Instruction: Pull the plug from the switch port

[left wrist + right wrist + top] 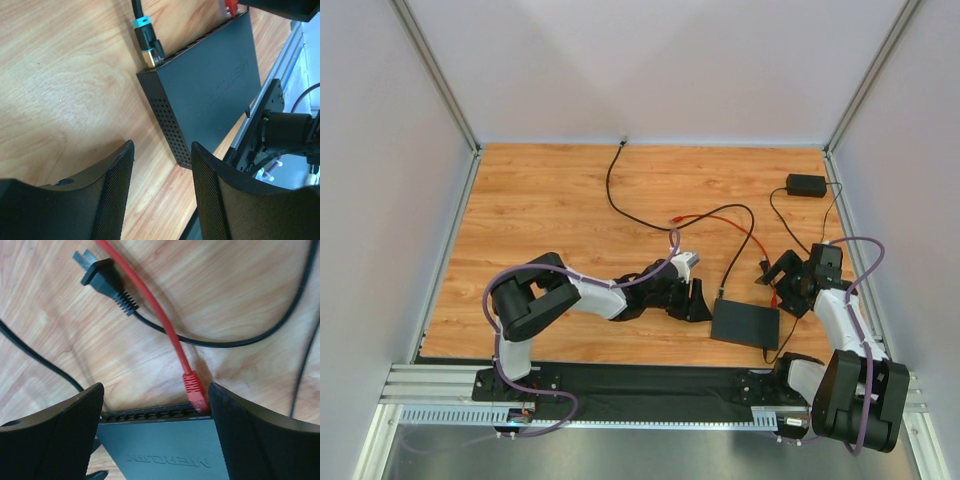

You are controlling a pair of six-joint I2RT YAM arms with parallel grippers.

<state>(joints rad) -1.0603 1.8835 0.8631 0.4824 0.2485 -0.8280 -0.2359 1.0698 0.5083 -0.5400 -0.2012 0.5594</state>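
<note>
Top view, desk (pixel 550 200): wood-grain board with pale panels on three sides.
Top view, switch (pixel 745 323): thin, flat black box near the front edge, right of centre, between the two hands.
Top view, left hand (pixel 698 300): low over the desk just left of the switch, fingers pointing toward it.
Top view, right hand (pixel 778 280): at the switch's far right corner; from here I cannot tell whether it is open or closed.
Top view, red cable (pixel 710 216): arcs from mid-desk toward the right hand.
Top view, adapter brick (pixel 806 185): small and black, at the far right, well apart from the switch.
Left wrist view, left hand: open, fingers spread and holding nothing, with the switch's perforated side ahead of the gap.
Left wrist view, black plug (pixel 149 50): teal boot and gold metal shell, seated in a port at the near end of the switch's port edge.
Left wrist view, red plug (pixel 230 7): seated toward the other end of that edge, partly cut off by the frame.
Right wrist view, right hand: open wide, fingers on either side of the port edge, gripping nothing.
Right wrist view, red plug: in the last visible port on the right of the row, just beside one finger; I cannot tell if they touch.
Right wrist view, power plug (pixel 102 276): black, two-pronged, lying on the desk beyond the switch.
</note>
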